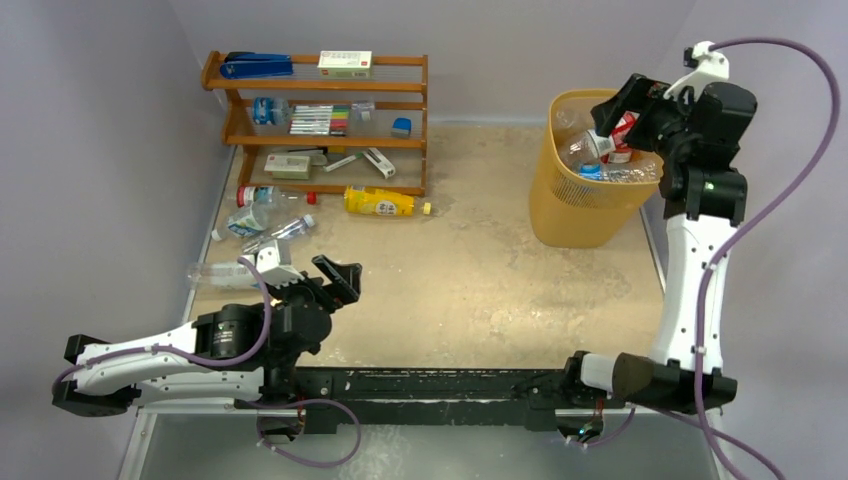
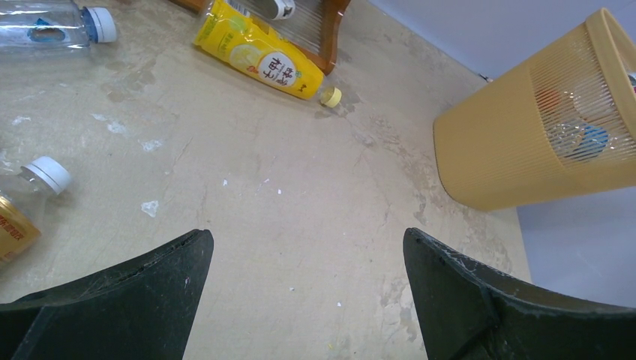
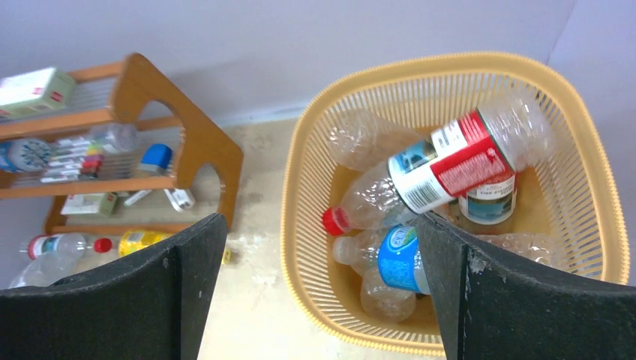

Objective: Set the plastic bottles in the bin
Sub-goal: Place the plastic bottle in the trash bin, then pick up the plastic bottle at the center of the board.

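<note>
Tall translucent yellow-orange lattice plastic bin [image 1: 585,205] stands far right on the table, with several plastic bottles already inside. Brown wooden shelf rack [image 1: 424,120] is at the back left. Right gripper [image 1: 622,112] hangs over the bin rim, fingers apart, nothing between them (drop looks done, my read). Left gripper [image 1: 305,265] is raised at near left, fingers spread wide, empty.

Loose bottles all lie on the left. The yellow plastic bottle with yellow cap [image 1: 380,202] is just in front of the rack, and the clear plastic bottle [image 1: 225,272] is beside the left gripper.

Likely step is a left-arm pick of the nearest bottle. Come down across the body, not along it, and centre the jaws mid-length. Close gently, since the thin plastic may roll or crumple.

Writing: the yellow bottle's label shows "柚子" with lemon art. In the bin, the red-and-white labelled bottle [image 3: 450,165] and the blue-labelled bottle [image 3: 397,259] have print too small to read.
</note>
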You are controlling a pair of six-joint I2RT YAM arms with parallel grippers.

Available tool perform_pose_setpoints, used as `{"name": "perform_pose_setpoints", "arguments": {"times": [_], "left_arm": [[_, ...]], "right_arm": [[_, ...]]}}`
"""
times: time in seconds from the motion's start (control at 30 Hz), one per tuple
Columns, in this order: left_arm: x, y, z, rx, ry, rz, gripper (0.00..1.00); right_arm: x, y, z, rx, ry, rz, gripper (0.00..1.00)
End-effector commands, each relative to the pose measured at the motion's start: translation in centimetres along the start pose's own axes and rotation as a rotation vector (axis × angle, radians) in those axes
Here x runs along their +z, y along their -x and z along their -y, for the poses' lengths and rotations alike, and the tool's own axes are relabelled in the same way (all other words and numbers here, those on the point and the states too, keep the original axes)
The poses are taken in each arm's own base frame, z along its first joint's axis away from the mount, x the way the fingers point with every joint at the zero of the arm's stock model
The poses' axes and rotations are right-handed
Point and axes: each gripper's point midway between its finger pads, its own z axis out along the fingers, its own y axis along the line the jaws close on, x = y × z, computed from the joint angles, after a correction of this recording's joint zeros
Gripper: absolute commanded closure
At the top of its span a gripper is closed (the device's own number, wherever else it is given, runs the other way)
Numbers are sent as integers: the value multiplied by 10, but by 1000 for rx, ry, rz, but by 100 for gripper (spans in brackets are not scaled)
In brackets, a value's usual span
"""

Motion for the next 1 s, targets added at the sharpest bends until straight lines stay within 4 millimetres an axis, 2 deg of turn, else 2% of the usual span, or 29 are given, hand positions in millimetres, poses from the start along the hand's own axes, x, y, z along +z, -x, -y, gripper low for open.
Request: {"name": "perform_pose_setpoints", "arguments": {"times": [0.0, 0.2, 0.33, 0.4, 0.5, 0.57, 0.63, 0.7, 0.83, 0.97], "left_arm": [[1, 4, 9, 3, -13, 19, 1], [2, 3, 16, 12, -11, 19, 1], [4, 1, 22, 26, -12, 16, 1], [5, 0, 27, 36, -11, 16, 1], [7, 0, 40, 54, -9, 20, 1], [11, -3, 50, 90, 0, 19, 1], [15, -7, 63, 124, 3, 10, 1], [24, -15, 75, 159, 11, -10, 1], [56, -35, 87, 226, 53, -94, 1], [78, -41, 104, 249, 53, -136, 1]], "right_arm": [[-31, 31, -29, -18, 98, 97, 0], [-32, 3, -69, -26, 352, 28, 0], [-31, -20, -92, -15, 461, -20, 0], [-30, -31, -113, -23, 500, -35, 0], [-30, -62, -157, -40, 590, -98, 0], [-33, -78, -173, -37, 630, -124, 0], [-36, -92, -181, -36, 659, -144, 0], [-40, -105, -180, -42, 665, -166, 0], [-51, -127, -175, -47, 686, -195, 0], [-62, -136, -175, -54, 725, -192, 0]]}}
